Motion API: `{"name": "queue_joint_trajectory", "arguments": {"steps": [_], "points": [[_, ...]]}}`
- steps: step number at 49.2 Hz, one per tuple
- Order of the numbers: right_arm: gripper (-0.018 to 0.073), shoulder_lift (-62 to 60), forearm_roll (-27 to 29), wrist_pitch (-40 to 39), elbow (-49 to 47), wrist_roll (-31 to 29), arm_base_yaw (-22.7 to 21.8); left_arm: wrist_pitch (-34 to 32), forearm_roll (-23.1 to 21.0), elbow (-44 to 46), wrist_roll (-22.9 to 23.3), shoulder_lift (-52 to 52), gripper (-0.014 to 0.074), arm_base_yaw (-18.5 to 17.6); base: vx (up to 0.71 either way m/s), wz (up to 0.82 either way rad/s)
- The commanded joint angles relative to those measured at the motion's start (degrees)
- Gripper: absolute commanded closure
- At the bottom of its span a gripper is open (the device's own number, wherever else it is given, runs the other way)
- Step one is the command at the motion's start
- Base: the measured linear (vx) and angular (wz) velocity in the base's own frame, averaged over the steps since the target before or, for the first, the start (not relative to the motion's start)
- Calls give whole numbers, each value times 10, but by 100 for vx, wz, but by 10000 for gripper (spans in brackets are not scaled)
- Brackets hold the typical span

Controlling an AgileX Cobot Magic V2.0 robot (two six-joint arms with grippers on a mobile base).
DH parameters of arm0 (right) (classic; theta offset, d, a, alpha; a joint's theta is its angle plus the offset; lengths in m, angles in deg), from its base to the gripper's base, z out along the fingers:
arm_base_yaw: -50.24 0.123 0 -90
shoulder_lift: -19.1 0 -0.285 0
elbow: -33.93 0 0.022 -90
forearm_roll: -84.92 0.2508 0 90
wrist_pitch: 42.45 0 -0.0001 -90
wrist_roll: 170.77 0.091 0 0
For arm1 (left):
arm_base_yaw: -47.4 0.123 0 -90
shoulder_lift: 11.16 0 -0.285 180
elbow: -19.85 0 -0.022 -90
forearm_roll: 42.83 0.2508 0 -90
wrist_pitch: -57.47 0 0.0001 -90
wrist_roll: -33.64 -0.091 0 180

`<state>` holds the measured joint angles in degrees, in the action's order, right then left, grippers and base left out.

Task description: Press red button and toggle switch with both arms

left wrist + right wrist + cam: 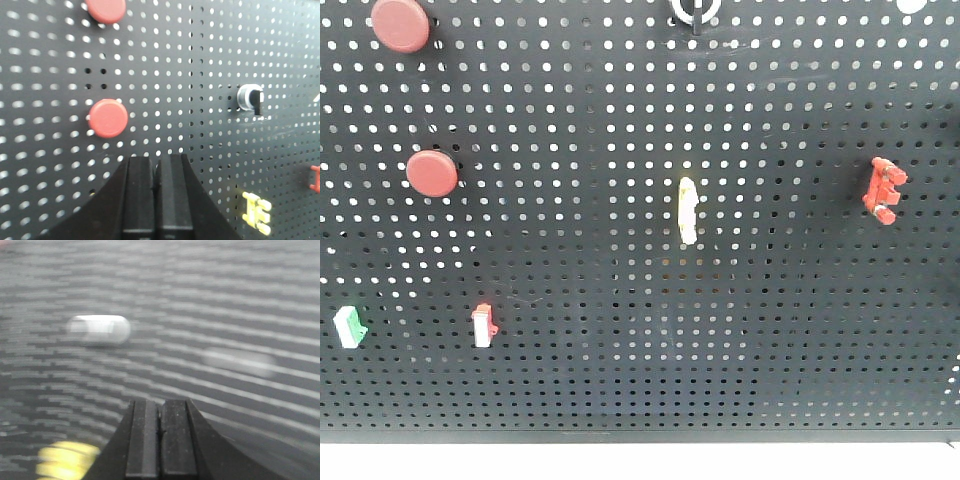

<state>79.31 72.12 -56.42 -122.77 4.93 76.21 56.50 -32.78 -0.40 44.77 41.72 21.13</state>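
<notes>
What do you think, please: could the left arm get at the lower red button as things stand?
Probably yes: in the wrist view the left gripper, jaws shut, sits just below and right of the lower red button, with only bare pegboard between them.

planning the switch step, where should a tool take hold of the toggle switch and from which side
Probably the short dark lever of the toggle switch, not its round silvery collar, which sits low against the pegboard. Come straight at the board's face and pinch the lever from its two sides: it alone sticks out, pointing downward in the left wrist view.
</notes>
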Motion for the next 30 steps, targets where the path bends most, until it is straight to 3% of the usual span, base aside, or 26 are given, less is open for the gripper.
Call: {"name": "queue_joint_trajectory", "arguments": {"steps": [1, 19, 30], "points": [[563, 60, -5, -42, -74, -26, 43, -44, -1, 14, 2, -7, 594, -2, 0, 0], [563, 245, -1, 44, -306, 7, 95, -44, -1, 14, 2, -8, 594, -2, 0, 0], [563, 290, 5, 75, -371, 6, 98, -44, -1, 14, 2, -8, 594, -2, 0, 0]]}}
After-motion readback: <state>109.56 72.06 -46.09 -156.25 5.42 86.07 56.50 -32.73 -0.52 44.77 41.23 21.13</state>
